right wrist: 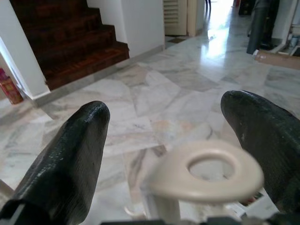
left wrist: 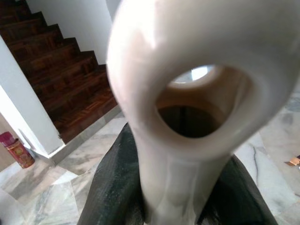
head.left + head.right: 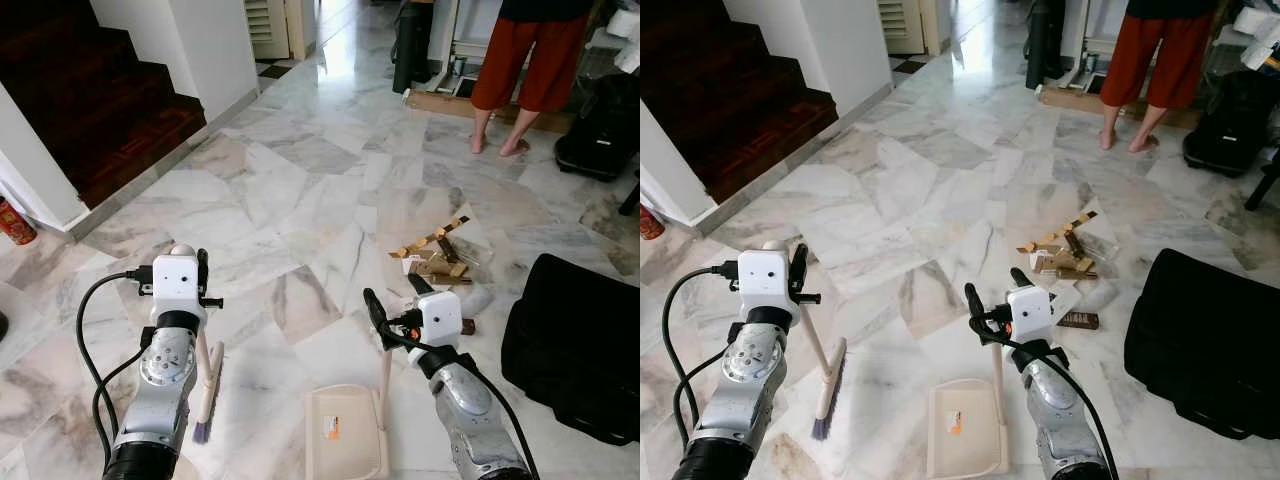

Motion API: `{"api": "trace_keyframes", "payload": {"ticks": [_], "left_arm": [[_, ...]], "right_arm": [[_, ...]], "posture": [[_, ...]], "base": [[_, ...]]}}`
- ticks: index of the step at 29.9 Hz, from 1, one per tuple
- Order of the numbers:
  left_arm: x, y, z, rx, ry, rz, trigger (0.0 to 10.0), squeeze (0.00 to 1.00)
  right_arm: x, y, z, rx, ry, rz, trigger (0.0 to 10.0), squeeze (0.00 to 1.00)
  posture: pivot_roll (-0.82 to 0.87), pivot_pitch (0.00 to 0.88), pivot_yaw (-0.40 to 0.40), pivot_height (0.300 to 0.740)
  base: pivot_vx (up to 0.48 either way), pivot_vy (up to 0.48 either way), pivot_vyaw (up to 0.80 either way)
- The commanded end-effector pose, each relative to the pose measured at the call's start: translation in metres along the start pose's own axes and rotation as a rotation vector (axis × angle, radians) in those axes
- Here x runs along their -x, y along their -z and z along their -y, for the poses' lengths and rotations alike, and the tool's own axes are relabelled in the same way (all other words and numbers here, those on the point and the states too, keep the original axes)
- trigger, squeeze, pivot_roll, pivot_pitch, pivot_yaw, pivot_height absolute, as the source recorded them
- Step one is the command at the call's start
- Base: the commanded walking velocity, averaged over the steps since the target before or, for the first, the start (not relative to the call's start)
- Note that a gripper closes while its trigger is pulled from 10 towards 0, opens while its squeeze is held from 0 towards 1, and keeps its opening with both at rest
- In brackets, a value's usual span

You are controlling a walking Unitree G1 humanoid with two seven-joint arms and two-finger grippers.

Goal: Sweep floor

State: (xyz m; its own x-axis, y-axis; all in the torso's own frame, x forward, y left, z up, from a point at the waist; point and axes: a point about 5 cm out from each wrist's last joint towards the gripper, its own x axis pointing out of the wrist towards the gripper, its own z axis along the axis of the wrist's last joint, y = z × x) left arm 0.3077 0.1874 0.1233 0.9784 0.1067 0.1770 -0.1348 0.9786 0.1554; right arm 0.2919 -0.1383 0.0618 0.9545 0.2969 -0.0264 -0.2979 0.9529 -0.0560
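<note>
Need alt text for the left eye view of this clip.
The left gripper holds a broom and the right gripper is open around the handle of a cream dustpan on a marble floor, short of scattered litter. A person stands beyond.

The two eye views look forward and down from the head over the marble floor (image 3: pixel 300 190), both sharing the stairs (image 3: pixel 750 100) and litter (image 3: pixel 435 255); the left wrist view sits hard against a broom handle (image 2: pixel 187 108); the right wrist view faces the stairs past a dustpan handle (image 1: pixel 206 171).
</note>
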Motion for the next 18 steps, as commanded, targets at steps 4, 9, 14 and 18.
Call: {"api": "trace_keyframes", "payload": {"ticks": [4,9,14,18], "left_arm": [[-0.004,-0.007,-0.001,-0.014,0.011,0.041,10.0,0.0],[-0.004,-0.007,-0.001,-0.016,0.012,0.042,10.0,0.0],[-0.005,-0.008,-0.001,-0.017,0.016,0.044,10.0,0.0],[-0.006,-0.009,0.001,-0.017,0.018,0.048,10.0,0.0]], "right_arm": [[0.001,0.007,-0.003,0.034,-0.014,-0.032,10.0,0.0],[0.003,0.013,-0.005,0.033,-0.017,-0.054,10.0,0.0],[0.004,0.021,-0.006,0.013,0.001,-0.078,10.0,0.0],[0.002,0.027,-0.007,-0.034,0.035,-0.105,10.0,0.0]], "posture": [[-0.02,0.037,0.106,0.74],[-0.02,0.04,0.109,0.74],[-0.02,0.04,0.112,0.74],[-0.01,0.038,0.111,0.74]], "base": [[0.0,0.0,0.0],[0.0,0.0,0.0],[0.0,0.0,0.0],[0.0,0.0,0.0]]}}
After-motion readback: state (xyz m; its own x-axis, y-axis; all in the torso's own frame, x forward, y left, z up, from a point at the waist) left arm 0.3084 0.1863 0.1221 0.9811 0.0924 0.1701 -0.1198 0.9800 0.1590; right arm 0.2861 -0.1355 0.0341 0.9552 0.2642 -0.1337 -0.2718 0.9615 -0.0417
